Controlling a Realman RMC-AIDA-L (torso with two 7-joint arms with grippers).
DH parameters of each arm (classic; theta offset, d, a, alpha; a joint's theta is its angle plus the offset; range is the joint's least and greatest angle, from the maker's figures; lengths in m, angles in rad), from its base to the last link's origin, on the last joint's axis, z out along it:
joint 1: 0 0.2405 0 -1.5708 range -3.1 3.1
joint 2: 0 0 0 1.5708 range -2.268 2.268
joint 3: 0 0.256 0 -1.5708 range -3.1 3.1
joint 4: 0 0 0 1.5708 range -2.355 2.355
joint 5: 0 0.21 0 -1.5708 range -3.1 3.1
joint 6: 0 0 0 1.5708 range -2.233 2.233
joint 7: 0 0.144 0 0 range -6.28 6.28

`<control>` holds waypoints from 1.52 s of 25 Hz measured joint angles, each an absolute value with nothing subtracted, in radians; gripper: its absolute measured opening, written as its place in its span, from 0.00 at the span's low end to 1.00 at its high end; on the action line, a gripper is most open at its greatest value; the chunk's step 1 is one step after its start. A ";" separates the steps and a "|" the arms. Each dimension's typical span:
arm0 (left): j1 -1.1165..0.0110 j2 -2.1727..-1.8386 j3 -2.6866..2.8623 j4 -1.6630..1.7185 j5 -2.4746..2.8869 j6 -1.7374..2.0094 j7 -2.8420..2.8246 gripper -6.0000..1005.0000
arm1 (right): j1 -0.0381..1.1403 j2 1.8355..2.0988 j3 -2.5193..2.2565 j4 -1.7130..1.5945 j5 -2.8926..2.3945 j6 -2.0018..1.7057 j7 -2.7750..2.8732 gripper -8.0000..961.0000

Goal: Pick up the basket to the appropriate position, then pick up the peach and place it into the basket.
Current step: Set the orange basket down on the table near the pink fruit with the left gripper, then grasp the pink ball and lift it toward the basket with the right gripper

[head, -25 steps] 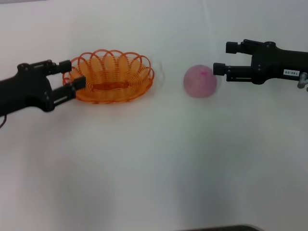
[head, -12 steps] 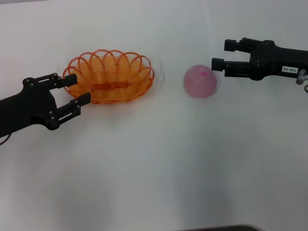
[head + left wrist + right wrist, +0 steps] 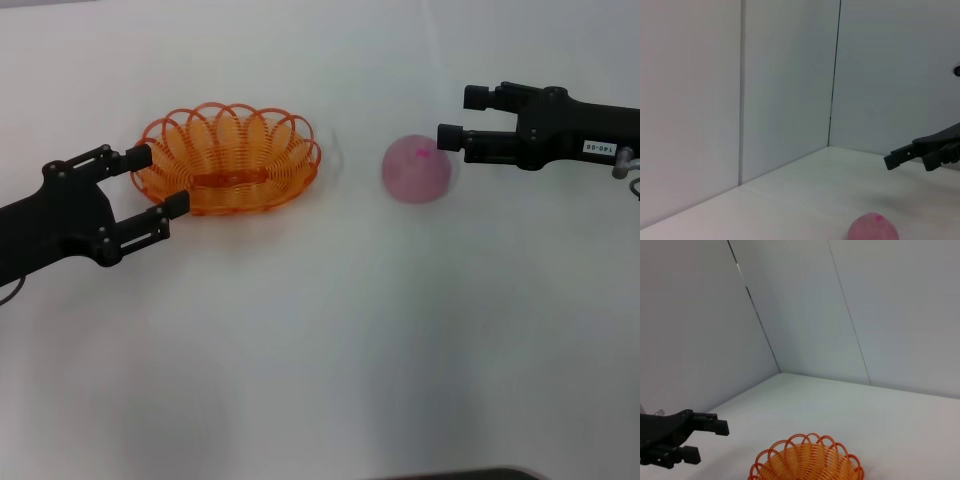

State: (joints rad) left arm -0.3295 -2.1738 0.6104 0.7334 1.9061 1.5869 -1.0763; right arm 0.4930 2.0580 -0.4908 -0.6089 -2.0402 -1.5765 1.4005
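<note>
Left hand (image 3: 157,182) edged up beside basket (image 3: 228,158), fingers apart; right hand (image 3: 462,117) open by peach (image 3: 415,169).

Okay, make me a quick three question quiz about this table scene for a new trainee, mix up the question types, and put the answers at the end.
1. True or false: the peach already lies inside the basket.
2. Multiple choice: which gripper is nearest the basket? A) the left gripper B) the right gripper C) neither, both are off the table
3. Fill in: the right gripper is open just beside the ____.

Key
1. False. The peach sits on the table, apart from the basket, on its right side.
2. A. The left gripper is open at the basket's left rim, one finger at the rim's edge.
3. peach
</note>
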 joint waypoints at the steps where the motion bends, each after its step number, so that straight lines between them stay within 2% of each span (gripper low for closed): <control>1: -0.329 -2.174 0.610 0.733 1.906 1.587 -1.076 0.58 | 0.493 2.058 -0.491 -0.609 -2.040 -1.576 1.400 0.93; 3: -0.329 -2.174 0.610 0.732 1.906 1.587 -1.076 0.62 | 0.492 2.059 -0.492 -0.609 -2.040 -1.575 1.400 0.93; 8: -0.327 -2.173 0.605 0.732 1.905 1.586 -1.080 0.82 | 0.489 2.059 -0.493 -0.609 -2.040 -1.575 1.398 0.93; 14: -0.310 -2.170 0.551 0.732 1.905 1.624 -1.075 0.93 | 0.490 2.059 -0.492 -0.609 -2.042 -1.575 1.397 0.93; 26: -0.194 -2.166 0.455 0.769 1.911 1.731 -1.072 0.93 | 0.494 2.059 -0.494 -0.616 -2.047 -1.569 1.393 0.93; 38: -0.186 -2.166 0.425 0.770 1.913 1.758 -1.076 0.93 | 0.500 2.058 -0.513 -0.618 -2.048 -1.553 1.391 0.93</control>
State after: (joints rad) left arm -0.1863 -2.1660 0.4252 0.7701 1.9129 1.7584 -1.0762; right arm 0.5001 2.0582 -0.5128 -0.6180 -2.0482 -1.5535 1.3907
